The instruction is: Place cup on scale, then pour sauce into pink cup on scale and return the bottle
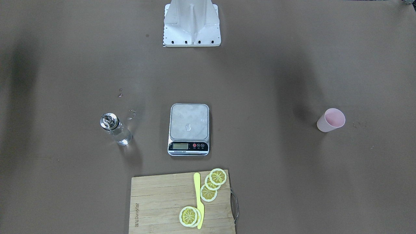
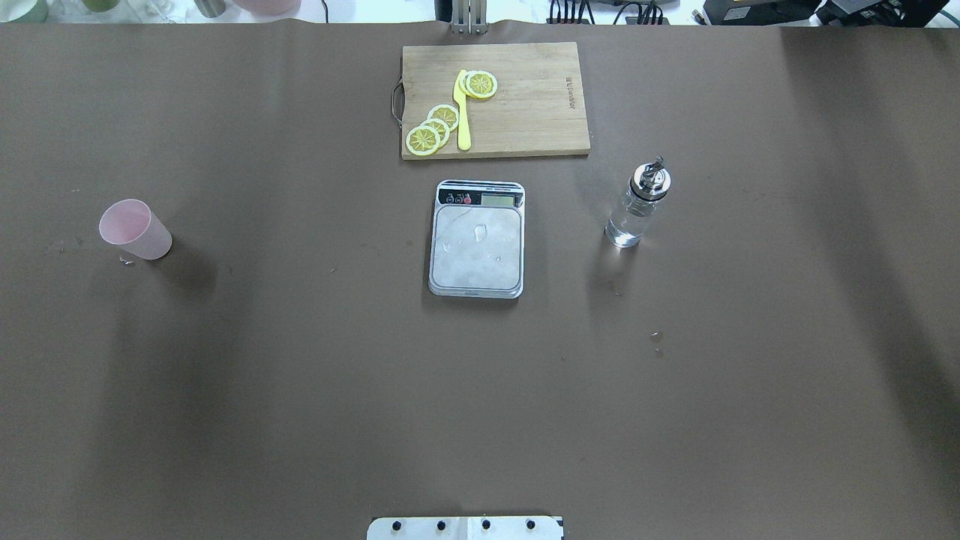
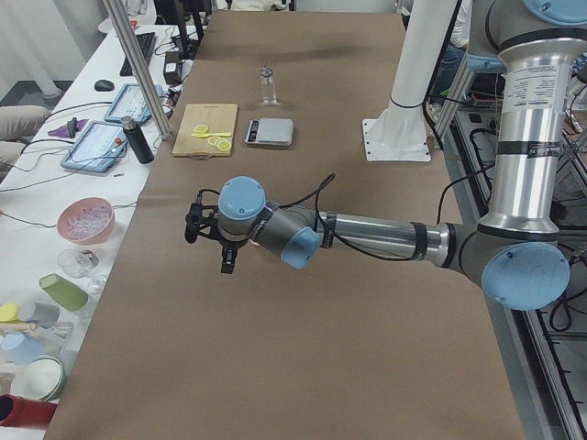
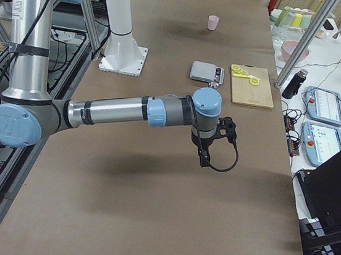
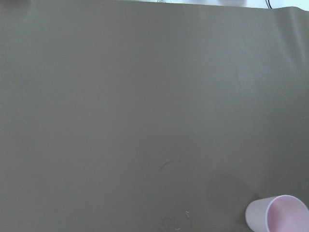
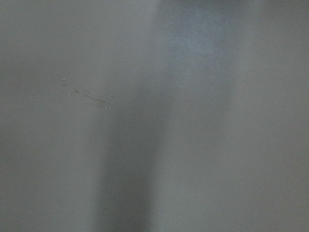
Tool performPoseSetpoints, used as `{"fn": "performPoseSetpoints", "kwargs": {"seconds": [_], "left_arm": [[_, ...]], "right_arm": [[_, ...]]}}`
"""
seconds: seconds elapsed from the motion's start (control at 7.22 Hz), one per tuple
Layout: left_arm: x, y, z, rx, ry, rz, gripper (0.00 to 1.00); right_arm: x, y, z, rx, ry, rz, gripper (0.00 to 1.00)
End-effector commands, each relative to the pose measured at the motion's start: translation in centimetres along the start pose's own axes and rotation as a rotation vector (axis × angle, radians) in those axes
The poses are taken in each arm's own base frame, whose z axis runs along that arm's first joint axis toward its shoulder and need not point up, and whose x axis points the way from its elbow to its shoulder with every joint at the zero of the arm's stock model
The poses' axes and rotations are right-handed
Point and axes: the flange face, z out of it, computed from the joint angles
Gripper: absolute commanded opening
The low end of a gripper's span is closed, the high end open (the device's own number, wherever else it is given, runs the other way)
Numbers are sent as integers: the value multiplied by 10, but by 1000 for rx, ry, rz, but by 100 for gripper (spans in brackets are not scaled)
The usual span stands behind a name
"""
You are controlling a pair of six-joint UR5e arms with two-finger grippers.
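The pale pink cup (image 2: pixel 135 229) stands upright on the brown table far to the robot's left; it also shows in the front view (image 1: pixel 331 120), the right side view (image 4: pixel 213 22) and the left wrist view (image 5: pixel 277 215). The scale (image 2: pixel 477 240) sits mid-table, its platform bare but for droplets. The glass bottle (image 2: pixel 637 204) with its metal spout stands upright to the scale's right, clear sauce (image 2: pixel 626 229) low inside. My left gripper (image 3: pixel 209 246) and right gripper (image 4: pixel 207 157) hover above the table and show only in the side views; both are open.
A wooden cutting board (image 2: pixel 525 112) with lemon slices (image 2: pixel 442 120) and a yellow knife (image 2: pixel 462 109) lies beyond the scale. Small droplets (image 2: pixel 656 337) lie on the table near the bottle. The robot's base plate (image 1: pixel 191 24) is at the near edge.
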Motion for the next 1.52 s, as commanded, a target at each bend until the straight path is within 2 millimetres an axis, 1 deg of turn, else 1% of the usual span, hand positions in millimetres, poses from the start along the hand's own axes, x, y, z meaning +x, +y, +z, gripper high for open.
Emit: {"fn": "performPoseSetpoints", "kwargs": {"seconds": [0.0,0.14,0.28,0.42,0.55,0.69,0.83,0.97,1.11,1.38], "left_arm": [[55,-7,36,-8,-12,79,98],[98,-14,61,-12,-22,67,98],[118,-13,79,-17,-37,87,98],[128,-11,91,-28,-41,102,98],[151,-15,104,-50,-45,117,98],[173,-23,117,-62,-75,124,98],[176,-21,122,-74,-77,128,97],[180,-15,134,-98,-76,145,97],[177,-7,148,-128,-83,185,97],[153,-4,165,-169,-105,269,97]], "right_arm": [[-54,-9,14,-5,-54,-131,100],[-62,7,30,34,-61,-221,100],[-78,4,36,83,-70,-278,100],[-87,3,36,111,-81,-315,100],[-94,2,40,145,-81,-369,100],[-107,-4,48,176,-64,-421,100],[-125,-13,55,186,-78,-450,100],[-141,-27,62,187,-96,-482,100],[-159,-36,74,177,-112,-512,100],[-187,-52,87,175,-119,-530,100]]}}
